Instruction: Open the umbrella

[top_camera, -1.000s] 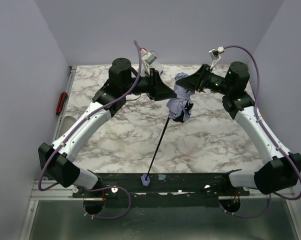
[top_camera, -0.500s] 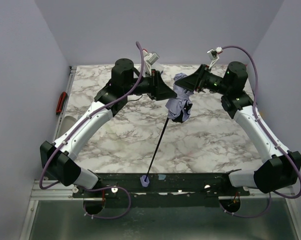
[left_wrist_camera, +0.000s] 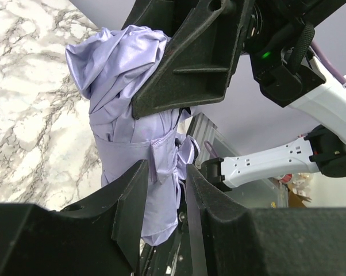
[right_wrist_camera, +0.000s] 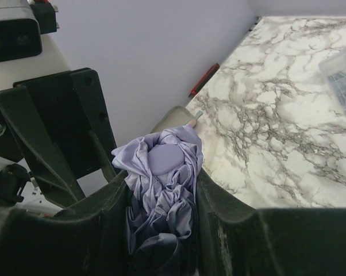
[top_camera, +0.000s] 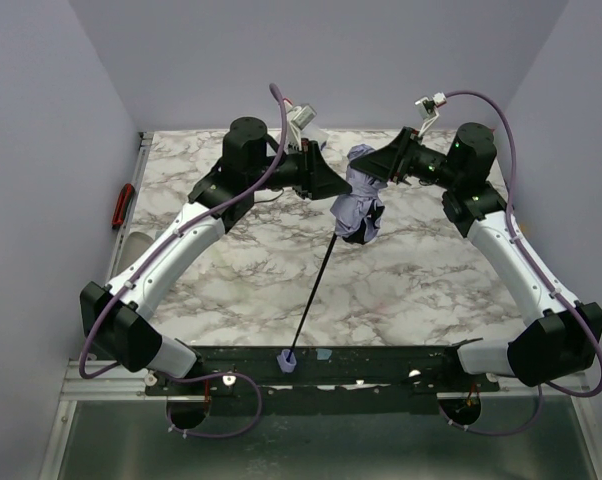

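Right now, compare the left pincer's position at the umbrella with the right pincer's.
The left pincer is around the strap lower on the umbrella, jaws parted; the right pincer straddles its bunched top end, jaws wider apart. The left reaches in from the left, the right from the right. Only the right clamps lavender fabric, not the black shaft.

From my remote station I see the white, grey-veined marble table carrying a clear plastic box on its top, while a red-handled tool lies along what looks like its left rim.
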`<control>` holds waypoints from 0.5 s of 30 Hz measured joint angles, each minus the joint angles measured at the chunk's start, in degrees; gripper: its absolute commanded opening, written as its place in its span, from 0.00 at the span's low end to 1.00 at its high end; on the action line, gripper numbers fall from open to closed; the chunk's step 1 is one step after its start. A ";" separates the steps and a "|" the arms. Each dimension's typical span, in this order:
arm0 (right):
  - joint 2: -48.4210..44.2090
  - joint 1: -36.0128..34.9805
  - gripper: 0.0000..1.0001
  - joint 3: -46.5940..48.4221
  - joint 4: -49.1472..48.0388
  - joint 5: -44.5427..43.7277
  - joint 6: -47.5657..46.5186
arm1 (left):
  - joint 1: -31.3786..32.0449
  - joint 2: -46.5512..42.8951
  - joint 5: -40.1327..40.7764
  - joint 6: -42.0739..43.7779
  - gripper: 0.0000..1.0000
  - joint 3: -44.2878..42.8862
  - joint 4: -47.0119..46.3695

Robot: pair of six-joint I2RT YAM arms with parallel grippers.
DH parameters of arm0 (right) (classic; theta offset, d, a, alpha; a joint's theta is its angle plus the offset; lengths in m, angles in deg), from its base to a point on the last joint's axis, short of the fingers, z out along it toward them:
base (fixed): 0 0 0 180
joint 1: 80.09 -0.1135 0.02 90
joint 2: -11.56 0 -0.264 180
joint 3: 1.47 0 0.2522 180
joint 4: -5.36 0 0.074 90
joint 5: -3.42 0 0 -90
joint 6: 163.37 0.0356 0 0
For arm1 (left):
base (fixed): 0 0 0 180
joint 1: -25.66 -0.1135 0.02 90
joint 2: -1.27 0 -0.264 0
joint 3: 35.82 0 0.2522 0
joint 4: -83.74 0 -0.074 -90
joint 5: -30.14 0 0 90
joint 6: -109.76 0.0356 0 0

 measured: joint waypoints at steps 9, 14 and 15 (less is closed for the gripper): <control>0.04 0.02 0.01 -0.02 -0.11 -0.07 0.15 | 0.42 0.76 1.09 -0.04 0.26 0.00 0.66; 0.04 0.00 0.01 -0.02 0.04 -0.57 -0.24 | 0.57 1.27 1.88 0.57 0.15 -0.33 0.92; 0.04 0.00 0.01 -0.02 0.17 -0.70 -0.44 | 0.66 1.40 2.01 0.76 0.13 -0.46 1.01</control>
